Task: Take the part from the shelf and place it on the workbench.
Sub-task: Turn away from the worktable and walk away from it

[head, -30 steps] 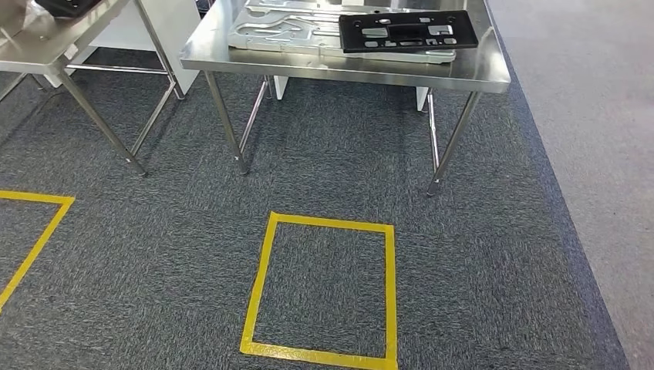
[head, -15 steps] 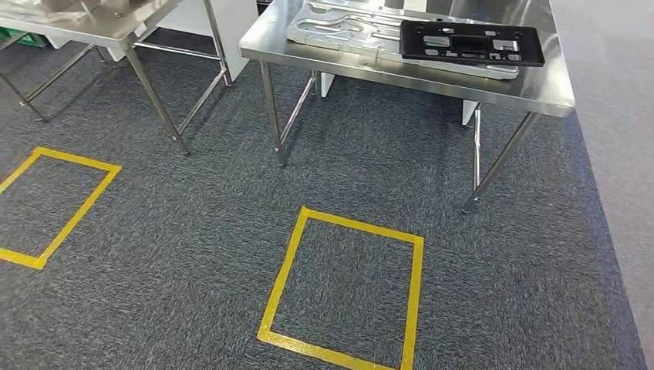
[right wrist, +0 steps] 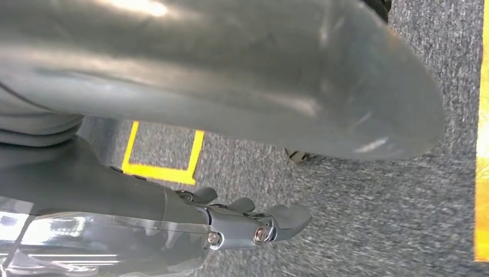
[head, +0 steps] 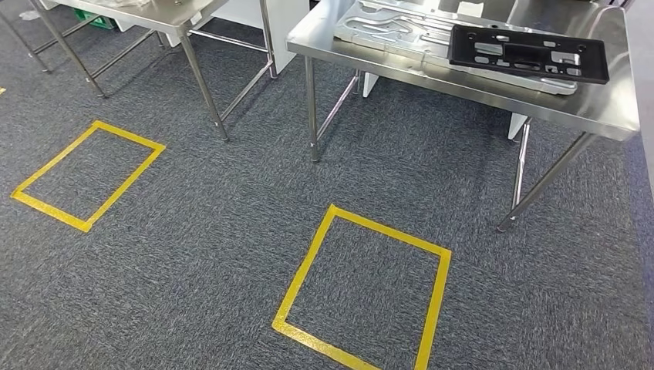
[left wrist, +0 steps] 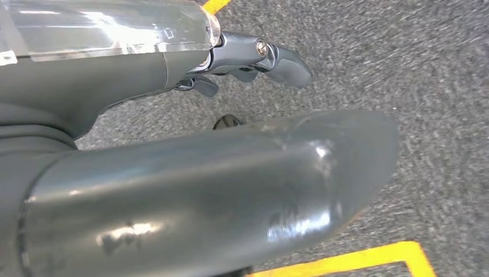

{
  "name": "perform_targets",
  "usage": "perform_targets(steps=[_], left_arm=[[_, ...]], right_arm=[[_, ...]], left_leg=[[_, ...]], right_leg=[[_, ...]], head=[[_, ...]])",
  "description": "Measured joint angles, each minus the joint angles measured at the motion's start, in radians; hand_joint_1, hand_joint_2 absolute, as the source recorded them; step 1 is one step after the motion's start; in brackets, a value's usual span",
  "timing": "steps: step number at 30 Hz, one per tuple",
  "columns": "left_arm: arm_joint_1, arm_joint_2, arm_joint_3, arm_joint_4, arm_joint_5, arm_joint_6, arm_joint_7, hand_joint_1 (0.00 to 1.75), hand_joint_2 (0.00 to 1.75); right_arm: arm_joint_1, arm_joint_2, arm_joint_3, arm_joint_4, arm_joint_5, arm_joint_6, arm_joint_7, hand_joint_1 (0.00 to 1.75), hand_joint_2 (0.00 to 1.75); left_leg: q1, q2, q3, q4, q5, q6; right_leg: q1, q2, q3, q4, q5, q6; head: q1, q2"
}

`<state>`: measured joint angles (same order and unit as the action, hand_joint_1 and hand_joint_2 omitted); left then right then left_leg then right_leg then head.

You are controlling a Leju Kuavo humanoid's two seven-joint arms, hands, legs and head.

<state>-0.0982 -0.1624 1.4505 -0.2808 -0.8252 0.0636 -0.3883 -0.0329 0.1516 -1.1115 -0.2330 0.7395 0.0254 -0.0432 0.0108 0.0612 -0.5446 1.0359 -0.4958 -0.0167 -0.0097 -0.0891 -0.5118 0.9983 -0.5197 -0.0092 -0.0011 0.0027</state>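
A steel workbench [head: 609,112] stands at the back right in the head view. On it lies a flat black part [head: 528,54] with several cut-outs, resting on silver metal plates [head: 393,31]. My left hand [left wrist: 190,173] hangs over the grey carpet, its thumb and dark fingers [left wrist: 271,55] apart with nothing between them. My right hand [right wrist: 230,81] hangs the same way above the carpet, its fingers [right wrist: 259,225] stretched out and holding nothing.
A second steel table [head: 166,11] stands at the back left. Two yellow tape squares mark the carpet, one [head: 305,274] in front of the workbench and one [head: 127,177] to the left. Table legs [head: 312,112] reach the floor between them.
The whole picture has shifted to the right and turned, so the camera has moved. More of the left tape square and the left table now shows.
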Motion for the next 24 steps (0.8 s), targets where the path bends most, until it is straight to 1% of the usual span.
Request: perform_targets(steps=[1, 2, 3, 4, 5, 6, 7, 8, 9, 10, 11, 12, 13, 14, 15, 16, 17, 18, 19, 20, 21, 22, 23, 24], left_arm=[[-0.001, 0.001, -0.003, 0.000, -0.003, -0.001, -0.002, 0.00, 0.00], [-0.001, 0.002, -0.005, 0.000, -0.005, -0.001, -0.003, 0.00, 0.00], [0.000, 0.002, -0.006, 0.000, -0.006, -0.002, -0.003, 0.00, 0.00], [0.001, 0.003, -0.008, 0.000, -0.006, -0.003, -0.002, 0.00, 0.00], [0.002, 0.004, -0.010, 0.000, -0.007, -0.003, 0.000, 0.00, 0.00], [0.002, 0.004, -0.011, 0.000, -0.007, -0.004, 0.003, 0.00, 0.00], [0.001, 0.004, -0.013, 0.000, -0.007, -0.004, 0.006, 0.00, 0.00], [0.001, 0.005, -0.015, 0.000, -0.007, -0.004, 0.010, 0.00, 0.00], [0.000, 0.005, -0.016, 0.000, -0.006, -0.005, 0.014, 0.00, 0.00], [0.000, 0.005, -0.018, 0.000, -0.006, -0.006, 0.018, 0.00, 0.00], [0.001, 0.006, -0.019, 0.000, -0.005, -0.007, 0.023, 0.00, 0.00], [0.002, 0.006, -0.019, 0.000, -0.004, -0.009, 0.028, 0.00, 0.00], [0.003, 0.006, -0.019, 0.000, -0.001, -0.012, 0.032, 0.00, 0.00], [0.003, 0.006, -0.020, 0.000, 0.002, -0.015, 0.036, 0.00, 0.00], [0.002, 0.007, -0.020, 0.000, 0.005, -0.019, 0.039, 0.00, 0.00], [0.002, 0.008, -0.020, 0.000, 0.008, -0.023, 0.041, 0.00, 0.00], [0.002, 0.010, -0.020, 0.000, 0.011, -0.026, 0.043, 0.00, 0.00], [0.003, 0.012, -0.020, 0.000, 0.013, -0.029, 0.043, 0.00, 0.00], [0.005, 0.015, -0.020, 0.000, 0.015, -0.031, 0.044, 0.00, 0.00], [0.006, 0.018, -0.020, 0.000, 0.016, -0.035, 0.045, 0.00, 0.00], [0.007, 0.021, -0.020, 0.001, 0.017, -0.038, 0.047, 0.00, 0.00], [0.006, 0.023, -0.020, 0.001, 0.017, -0.040, 0.049, 0.00, 0.00], [0.006, 0.024, -0.020, 0.001, 0.018, -0.042, 0.051, 0.00, 0.00], [0.005, 0.025, -0.020, 0.001, 0.019, -0.043, 0.053, 0.00, 0.00]], right_arm=[[-0.001, 0.000, 0.002, 0.001, 0.006, 0.001, 0.000, 0.00, 0.00], [-0.003, 0.000, 0.005, 0.001, 0.015, 0.002, -0.001, 0.00, 0.00], [-0.005, -0.001, 0.008, 0.001, 0.024, 0.003, -0.001, 0.00, 0.00], [-0.006, -0.002, 0.012, 0.001, 0.033, 0.005, -0.001, 0.00, 0.00], [-0.007, -0.003, 0.016, 0.001, 0.041, 0.005, -0.001, 0.00, 0.00], [-0.007, -0.004, 0.019, 0.001, 0.048, 0.005, -0.001, 0.00, 0.00], [-0.006, -0.006, 0.022, 0.002, 0.055, 0.002, -0.001, 0.00, 0.00], [-0.005, -0.008, 0.024, 0.002, 0.061, -0.002, -0.001, 0.00, 0.00], [-0.003, -0.010, 0.026, 0.002, 0.068, -0.005, -0.001, 0.00, 0.00], [-0.002, -0.011, 0.028, 0.002, 0.073, -0.008, -0.001, 0.00, 0.00], [-0.002, -0.012, 0.031, 0.002, 0.078, -0.010, -0.002, 0.00, 0.00], [-0.002, -0.013, 0.034, 0.002, 0.084, -0.012, -0.005, 0.00, 0.00], [-0.001, -0.013, 0.037, 0.002, 0.089, -0.015, -0.012, 0.00, 0.00], [0.000, -0.014, 0.041, 0.002, 0.094, -0.018, -0.022, 0.00, 0.00], [0.000, -0.015, 0.044, 0.002, 0.098, -0.021, -0.035, 0.00, 0.00], [0.000, -0.015, 0.046, 0.002, 0.103, -0.023, -0.046, 0.00, 0.00], [-0.001, -0.016, 0.049, 0.002, 0.106, -0.024, -0.055, 0.00, 0.00], [-0.002, -0.016, 0.052, 0.002, 0.110, -0.024, -0.061, 0.00, 0.00], [-0.004, -0.015, 0.055, 0.002, 0.112, -0.024, -0.065, 0.00, 0.00], [-0.004, -0.015, 0.059, 0.002, 0.114, -0.023, -0.068, 0.00, 0.00], [-0.003, -0.015, 0.062, 0.002, 0.116, -0.021, -0.070, 0.00, 0.00], [-0.001, -0.015, 0.064, 0.003, 0.119, -0.020, -0.072, 0.00, 0.00], [0.001, -0.015, 0.066, 0.003, 0.122, -0.018, -0.073, 0.00, 0.00], [0.002, -0.015, 0.068, 0.004, 0.125, -0.018, -0.074, 0.00, 0.00]], left_leg=[[-0.004, 0.010, 0.009, -0.024, 0.005, 0.006], [-0.008, 0.004, 0.008, -0.028, 0.004, 0.011], [-0.007, -0.008, 0.006, -0.031, 0.007, 0.018], [-0.006, -0.017, 0.007, -0.035, 0.011, 0.024], [-0.004, -0.026, 0.007, -0.039, 0.016, 0.032], [-0.001, -0.035, 0.007, -0.043, 0.021, 0.040], [0.000, -0.044, 0.006, -0.044, 0.024, 0.045], [-0.001, -0.055, 0.002, -0.044, 0.027, 0.048], [-0.001, -0.068, 0.000, -0.043, 0.028, 0.050], [-0.002, -0.081, -0.001, -0.042, 0.028, 0.050], [-0.002, -0.095, -0.002, -0.040, 0.029, 0.050], [-0.001, -0.110, -0.001, -0.037, 0.028, 0.049], [-0.001, -0.124, -0.001, -0.034, 0.027, 0.047], [-0.002, -0.136, -0.004, -0.028, 0.024, 0.043], [-0.003, -0.148, -0.008, -0.022, 0.023, 0.037], [-0.003, -0.159, -0.014, -0.017, 0.022, 0.030], [-0.002, -0.169, -0.019, -0.016, 0.022, 0.022], [-0.001, -0.180, -0.024, -0.016, 0.025, 0.015], [0.001, -0.184, -0.026, -0.015, 0.025, 0.009], [0.001, -0.171, -0.031, -0.005, 0.017, 0.004], [0.000, -0.148, -0.044, 0.024, -0.002, -0.001], [0.000, -0.119, -0.066, 0.074, -0.033, -0.004], [0.000, -0.092, -0.095, 0.139, -0.069, -0.009], [0.001, -0.079, -0.126, 0.206, -0.100, -0.012]], right_leg=[[0.002, -0.009, 0.003, 0.000, -0.002, 0.005], [0.004, -0.019, 0.005, 0.000, -0.003, 0.010], [0.004, -0.027, 0.007, -0.002, -0.003, 0.015], [0.002, -0.022, 0.008, 0.001, -0.008, 0.021], [0.000, -0.001, 0.003, 0.016, -0.023, 0.027], [-0.002, 0.026, -0.012, 0.051, -0.048, 0.031], [-0.004, 0.056, -0.038, 0.108, -0.082, 0.034], [-0.004, 0.076, -0.073, 0.179, -0.118, 0.035], [-0.004, 0.083, -0.106, 0.245, -0.142, 0.036], [-0.004, 0.086, -0.127, 0.287, -0.149, 0.037], [-0.005, 0.087, -0.132, 0.289, -0.133, 0.037], [-0.006, 0.091, -0.117, 0.251, -0.100, 0.036], [-0.009, 0.103, -0.087, 0.183, -0.057, 0.034], [-0.011, 0.128, -0.059, 0.115, -0.026, 0.031], [-0.013, 0.150, -0.038, 0.064, -0.007, 0.028], [-0.013, 0.168, -0.027, 0.035, 0.000, 0.025], [-0.011, 0.174, -0.027, 0.029, -0.003, 0.020], [-0.011, 0.163, -0.027, 0.027, -0.001, 0.015], [-0.011, 0.150, -0.025, 0.023, 0.002, 0.008], [-0.012, 0.137, -0.023, 0.018, 0.005, 0.000], [-0.014, 0.123, -0.021, 0.013, 0.007, -0.008], [-0.013, 0.108, -0.020, 0.011, 0.008, -0.013], [-0.011, 0.094, -0.020, 0.010, 0.008, -0.017], [-0.008, 0.078, -0.021, 0.010, 0.008, -0.019]], head=[[0.001, 0.000], [0.003, 0.000], [0.003, 0.000], [0.004, 0.000], [0.005, 0.000], [0.007, 0.000], [0.009, 0.000], [0.010, 0.000], [0.010, 0.000], [0.011, 0.000], [0.011, 0.000], [0.011, 0.000], [0.011, 0.000], [0.011, 0.000], [0.010, 0.000], [0.010, 0.000], [0.010, 0.000], [0.010, 0.000], [0.010, 0.000], [0.008, 0.000], [0.005, 0.000], [0.002, 0.000], [0.000, 0.000], [-0.001, 0.000]])
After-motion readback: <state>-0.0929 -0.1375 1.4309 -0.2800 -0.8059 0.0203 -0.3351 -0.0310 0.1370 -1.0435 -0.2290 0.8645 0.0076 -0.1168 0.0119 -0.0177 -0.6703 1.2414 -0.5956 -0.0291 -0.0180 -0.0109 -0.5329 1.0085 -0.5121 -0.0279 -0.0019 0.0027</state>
